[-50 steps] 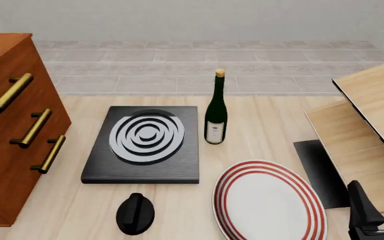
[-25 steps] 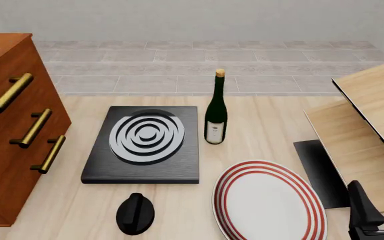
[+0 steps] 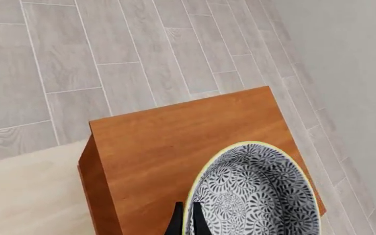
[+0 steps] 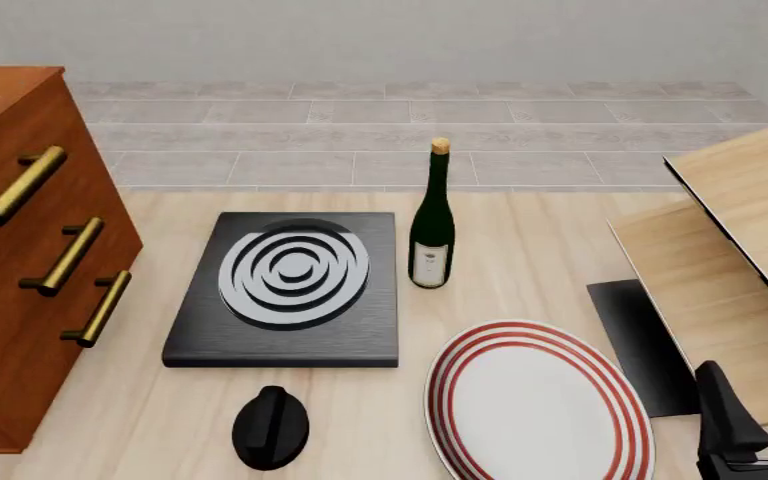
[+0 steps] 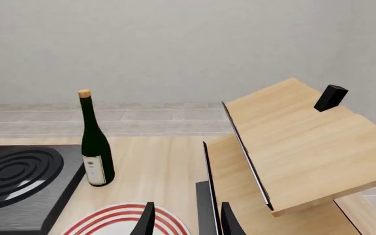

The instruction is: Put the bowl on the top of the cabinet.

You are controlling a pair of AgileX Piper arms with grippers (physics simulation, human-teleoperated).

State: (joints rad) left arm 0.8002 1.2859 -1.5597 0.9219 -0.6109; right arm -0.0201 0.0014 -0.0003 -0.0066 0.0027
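Note:
The bowl (image 3: 256,193), white with a dense dark leafy pattern and a thin yellowish rim, is over the flat top of the reddish-brown cabinet (image 3: 168,147) in the left wrist view. My left gripper (image 3: 187,224) is shut on the bowl's rim, one finger on each side. I cannot tell whether the bowl rests on the top or hangs just above it. In the front view the cabinet (image 4: 11,300) stands at the left with three brass handles; the bowl and the left gripper are out of that view. My right gripper (image 4: 766,415) is open and empty at the front right, also in its wrist view (image 5: 188,223).
A black hob with grey rings (image 4: 284,290) lies mid-table, a black knob (image 4: 271,428) in front of it. A dark wine bottle (image 4: 431,225) stands beside it. A white plate with red rings (image 4: 538,405) lies front centre. Tilted pale wood boards (image 4: 744,230) stand at the right.

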